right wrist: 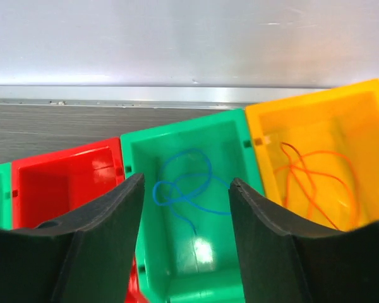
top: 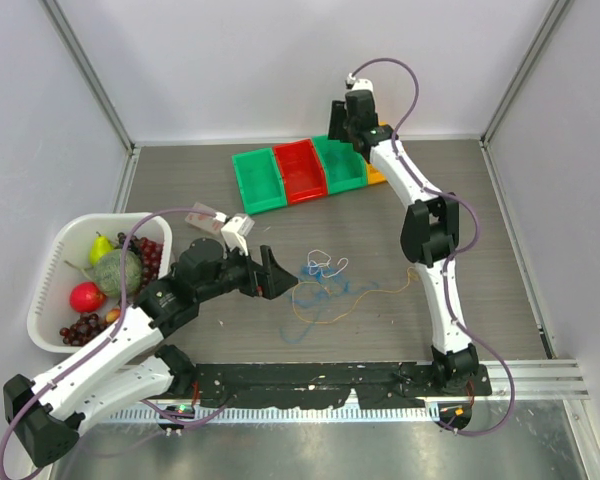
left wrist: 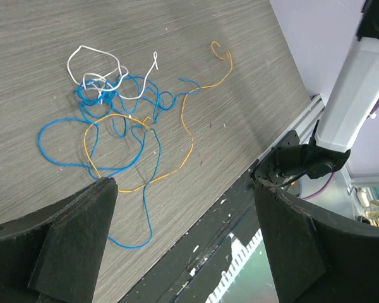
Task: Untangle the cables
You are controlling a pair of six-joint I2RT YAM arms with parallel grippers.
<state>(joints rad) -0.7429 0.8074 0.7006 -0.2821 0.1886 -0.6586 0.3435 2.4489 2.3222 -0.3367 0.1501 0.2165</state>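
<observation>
- Cables (left wrist: 122, 117): blue, orange and white wires tangled on the table (left wrist: 25, 38), just beyond the left gripper (left wrist: 183, 189), whose jaws are spread and empty; which wire crosses over which is unclear.
- Right gripper (right wrist: 184, 186): jaws apart, above a green bin (right wrist: 177, 134) holding a blue wire (right wrist: 196, 206); the yellow bin (right wrist: 316, 104) is cut off at the right.

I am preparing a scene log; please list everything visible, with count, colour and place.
thin blue wire: one, tangled, table centre
thin orange-yellow wire: one, same tangle
thin white wire: one, same tangle
small plastic bins: four, two green, one red, one yellow, far edge
loose blue wire: one, in the green bin next to the yellow bin
loose orange wire: one, in that yellow bin
perforated plastic basket: one, white, left side, holding fruit
small whitish item: one, right of the basket
left gripper: black, open, near the tangle
right gripper: black, open, above the bins
</observation>
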